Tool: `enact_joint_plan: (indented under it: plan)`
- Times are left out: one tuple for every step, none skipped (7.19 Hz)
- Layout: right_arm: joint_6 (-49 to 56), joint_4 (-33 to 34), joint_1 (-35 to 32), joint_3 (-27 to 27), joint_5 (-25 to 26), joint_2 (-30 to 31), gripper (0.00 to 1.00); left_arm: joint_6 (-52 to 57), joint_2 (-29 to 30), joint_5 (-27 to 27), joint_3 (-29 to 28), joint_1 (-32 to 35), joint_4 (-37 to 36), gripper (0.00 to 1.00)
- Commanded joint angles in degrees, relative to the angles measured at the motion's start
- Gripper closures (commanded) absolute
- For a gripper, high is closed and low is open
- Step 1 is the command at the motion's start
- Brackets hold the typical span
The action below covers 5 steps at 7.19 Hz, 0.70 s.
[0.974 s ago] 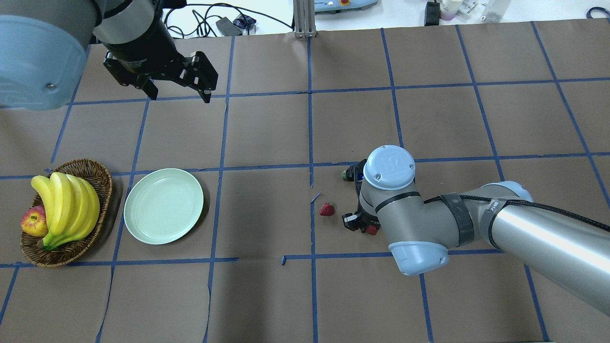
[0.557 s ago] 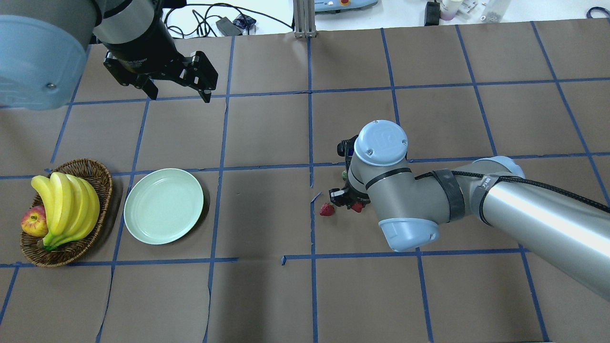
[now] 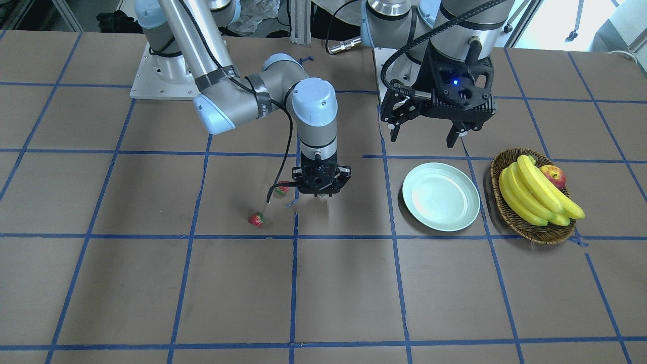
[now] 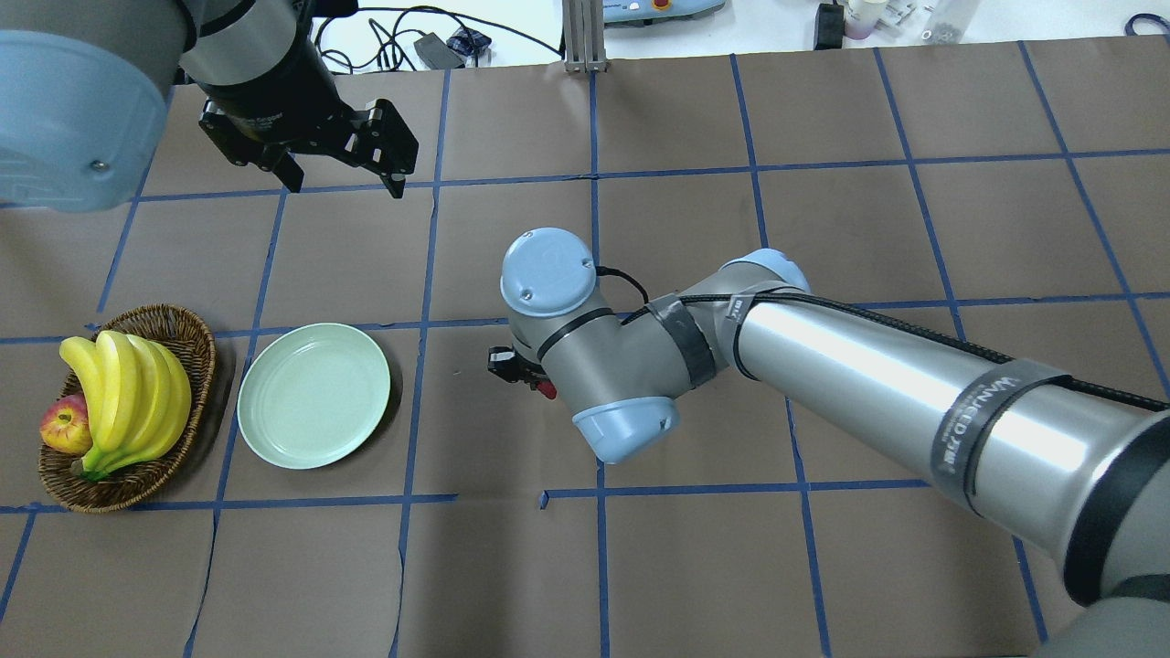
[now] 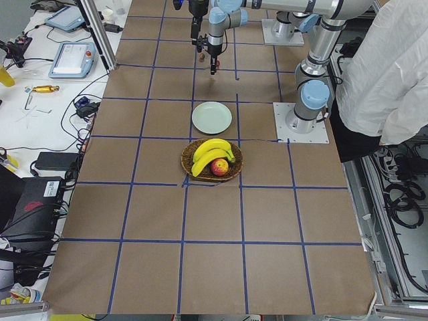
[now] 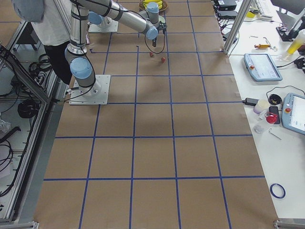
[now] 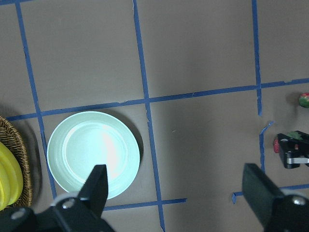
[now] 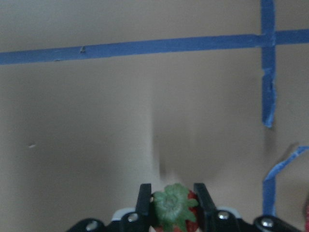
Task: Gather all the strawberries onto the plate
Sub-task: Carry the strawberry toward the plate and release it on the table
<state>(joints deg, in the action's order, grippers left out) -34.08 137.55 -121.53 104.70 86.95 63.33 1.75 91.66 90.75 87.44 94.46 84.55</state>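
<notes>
Brown wicker basket (image 4: pixel 196 343) with yellow bananas (image 4: pixel 128 388) and one red-yellow apple (image 4: pixel 64 428) sat just beside the single round mint-white plate (image 4: pixel 313 395). Three small red strawberries: one (image 8: pixel 173 208) pinched in the right gripper (image 3: pixel 321 194) near the plate, two (image 3: pixel 256 219) (image 3: pixel 281 190) loose on the table (image 3: pixel 151 283) farther off. Meanwhile the left gripper (image 4: pixel 345 186) hung spread wide.

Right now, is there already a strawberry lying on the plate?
No, the plate shows only its bare glossy surface, while the right gripper is shut on a strawberry off to its side.
</notes>
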Motion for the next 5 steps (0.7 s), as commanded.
enact_joint_plan:
  plan:
    - [-2.0,0.1,-1.4,-1.4,-0.3,-1.7,0.04,0.0,-0.3,0.0,0.0,-0.1,0.0,0.00]
    - [-1.3,-0.1,-1.3,-1.3,-0.9,-1.3,0.00,0.0,-0.3,0.1,0.0,-0.2,0.0,0.00]
    - [-1.2,-0.2,-1.1,-1.3,-0.2,-0.8,0.00,0.0,-0.4,0.2,0.0,-0.2,0.1,0.00]
    - [1.7,-3.2,1.1,-1.2,0.0,1.2,0.00,0.0,-0.4,0.2,-0.1,-0.4,0.0,0.00]
    - [7.4,-7.6,6.3,-1.0,0.0,3.4,0.00,0.0,-0.4,0.2,-0.1,-0.4,0.0,0.00]
